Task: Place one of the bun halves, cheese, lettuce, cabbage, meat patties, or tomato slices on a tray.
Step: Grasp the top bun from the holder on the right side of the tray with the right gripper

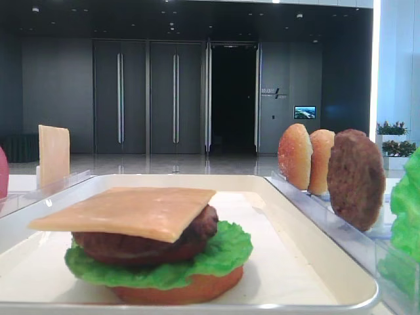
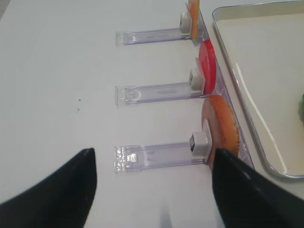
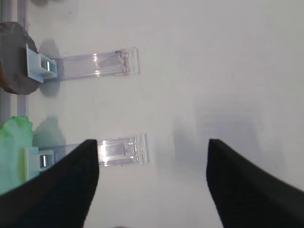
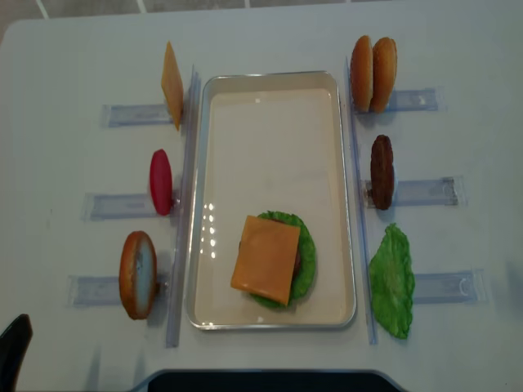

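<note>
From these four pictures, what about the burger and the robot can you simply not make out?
- Patty and bottom bun: overhead view, cheese and lettuce cover them.
- Right-side lettuce leaf: right wrist view, cut off by the left edge and a finger.
- Left gripper fingers: tips run off the bottom edge.
- Tray: left wrist view, mostly beyond the frame.

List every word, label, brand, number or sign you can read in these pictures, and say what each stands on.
Wall sign beside the dark doorway: pale lettering, too small and blurred to read.
Small screen on the same wall: a picture only, no legible text.
Food, tray and clear racks: no writing visible.
</note>
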You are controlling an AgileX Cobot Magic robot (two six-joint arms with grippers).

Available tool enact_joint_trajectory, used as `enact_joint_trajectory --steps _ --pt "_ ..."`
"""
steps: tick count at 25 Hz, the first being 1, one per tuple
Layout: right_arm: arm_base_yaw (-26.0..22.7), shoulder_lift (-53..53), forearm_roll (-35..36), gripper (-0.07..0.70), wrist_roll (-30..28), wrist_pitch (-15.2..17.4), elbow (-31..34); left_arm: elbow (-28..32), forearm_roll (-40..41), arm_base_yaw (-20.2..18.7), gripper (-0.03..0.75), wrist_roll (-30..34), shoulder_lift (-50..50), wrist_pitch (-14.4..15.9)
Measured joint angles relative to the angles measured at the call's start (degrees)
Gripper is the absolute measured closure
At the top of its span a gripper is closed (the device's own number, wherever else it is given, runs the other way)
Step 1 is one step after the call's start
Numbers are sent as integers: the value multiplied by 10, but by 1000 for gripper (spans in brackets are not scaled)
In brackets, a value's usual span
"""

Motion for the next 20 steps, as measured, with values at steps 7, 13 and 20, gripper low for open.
enact_joint_trajectory --steps 7,13,20 --pt "0 182 10 144 -19 -2 -122 0 0 0 139 0 0 0" --pt "6 303 24 144 -28 -2 -219 0 0 0 139 0 0 0" --pt "30 422 28 144 -34 -3 -314 0 0 0 139 0 0 0"
